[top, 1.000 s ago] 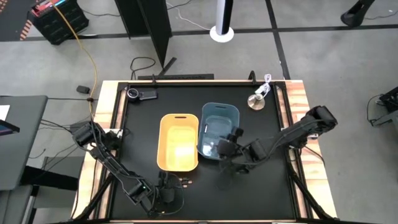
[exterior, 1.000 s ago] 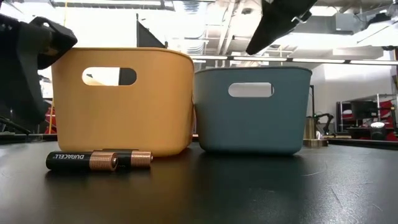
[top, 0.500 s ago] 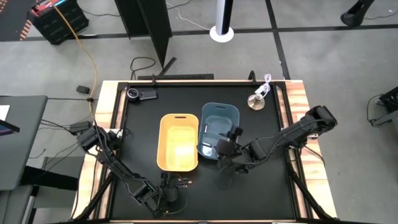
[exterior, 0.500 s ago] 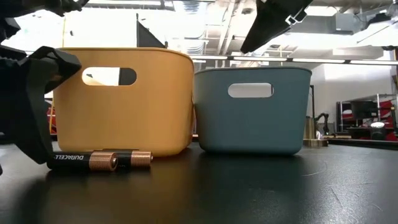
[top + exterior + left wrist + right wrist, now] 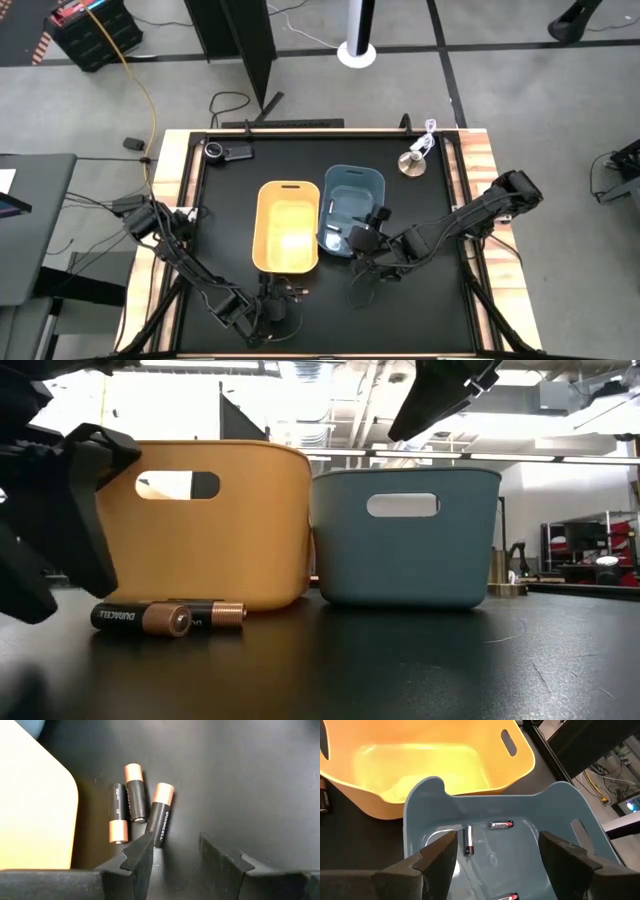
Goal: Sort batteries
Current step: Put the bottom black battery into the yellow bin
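Three black-and-copper batteries (image 5: 161,815) lie side by side on the black table, just in front of the yellow bin's near wall (image 5: 200,530); the low view shows them too (image 5: 165,617). My left gripper (image 5: 175,845) is low at the table's near edge (image 5: 278,300), open, with its fingers pointing at the batteries. My right gripper (image 5: 497,840) hovers open and holding nothing above the near rim of the blue bin (image 5: 470,805). Several silvery batteries (image 5: 500,825) lie on the blue bin's floor. The yellow bin (image 5: 445,765) shows no batteries inside. My left gripper has one fingertip (image 5: 142,847) right beside the black end (image 5: 159,837) of the nearest battery, slanting down from above. I cannot tell whether it touches. The battery lies flat on the table.
The two bins stand side by side mid-table, yellow (image 5: 262,225) on the left and blue (image 5: 352,172) on the right. A round metal disc with a white cord (image 5: 412,162) sits at the far right corner. A black gadget (image 5: 225,151) sits at the far left.
My left gripper has come down and moved in toward the black-and-copper batteries, ending close beside them at table height. The nearest battery and the yellow bin have shifted slightly; the blue bin has stayed in place.
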### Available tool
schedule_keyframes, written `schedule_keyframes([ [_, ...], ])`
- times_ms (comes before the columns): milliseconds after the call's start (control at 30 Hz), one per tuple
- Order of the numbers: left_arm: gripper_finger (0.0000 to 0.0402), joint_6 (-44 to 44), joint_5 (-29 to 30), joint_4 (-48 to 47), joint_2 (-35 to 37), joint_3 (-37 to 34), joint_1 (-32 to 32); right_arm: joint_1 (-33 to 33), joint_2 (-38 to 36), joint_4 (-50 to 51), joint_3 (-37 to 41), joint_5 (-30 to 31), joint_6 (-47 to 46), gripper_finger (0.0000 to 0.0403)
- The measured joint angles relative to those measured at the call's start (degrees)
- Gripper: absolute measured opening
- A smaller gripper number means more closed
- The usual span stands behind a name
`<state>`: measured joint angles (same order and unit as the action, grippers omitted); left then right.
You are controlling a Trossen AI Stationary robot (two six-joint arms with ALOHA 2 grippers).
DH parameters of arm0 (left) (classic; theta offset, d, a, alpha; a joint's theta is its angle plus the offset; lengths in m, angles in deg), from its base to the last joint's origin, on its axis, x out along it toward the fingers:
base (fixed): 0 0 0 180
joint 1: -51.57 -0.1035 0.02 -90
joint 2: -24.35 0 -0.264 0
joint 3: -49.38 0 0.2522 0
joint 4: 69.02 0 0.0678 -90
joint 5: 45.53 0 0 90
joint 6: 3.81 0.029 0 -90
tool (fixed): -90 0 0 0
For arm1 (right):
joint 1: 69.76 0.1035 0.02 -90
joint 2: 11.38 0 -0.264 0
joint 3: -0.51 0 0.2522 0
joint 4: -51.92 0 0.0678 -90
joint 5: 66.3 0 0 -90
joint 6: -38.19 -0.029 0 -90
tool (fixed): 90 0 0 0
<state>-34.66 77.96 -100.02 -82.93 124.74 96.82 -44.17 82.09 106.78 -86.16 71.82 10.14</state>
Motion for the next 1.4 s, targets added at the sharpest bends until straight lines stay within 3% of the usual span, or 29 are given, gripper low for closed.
schedule_keyframes([
  [300, 0.0153, 0.85, 0.23, 0.02, 0.00, 0.00, -1.96, 0.00, 0.00, -0.42, 0.00, 0.00, -0.04, 0.0291],
  [533, 0.0153, 2.53, -5.02, 0.67, -1.23, 0.06, -3.73, 0.00, 0.00, -0.65, 0.00, -0.02, -0.10, 0.0291],
  [900, 0.0149, 2.42, -6.11, 0.95, -1.40, 0.13, -4.15, 0.00, 0.02, -0.81, 0.00, -0.02, -0.44, 0.0291],
  [1267, 0.0045, -0.21, -9.00, 0.48, -1.46, 0.11, -4.44, 0.00, 0.02, -0.81, 0.00, -0.02, -0.46, 0.0291],
  [1400, 0.0039, -0.94, -9.92, 0.31, -1.44, 0.11, -4.54, 0.00, 0.02, -0.81, 0.00, -0.02, -0.59, 0.0291],
])
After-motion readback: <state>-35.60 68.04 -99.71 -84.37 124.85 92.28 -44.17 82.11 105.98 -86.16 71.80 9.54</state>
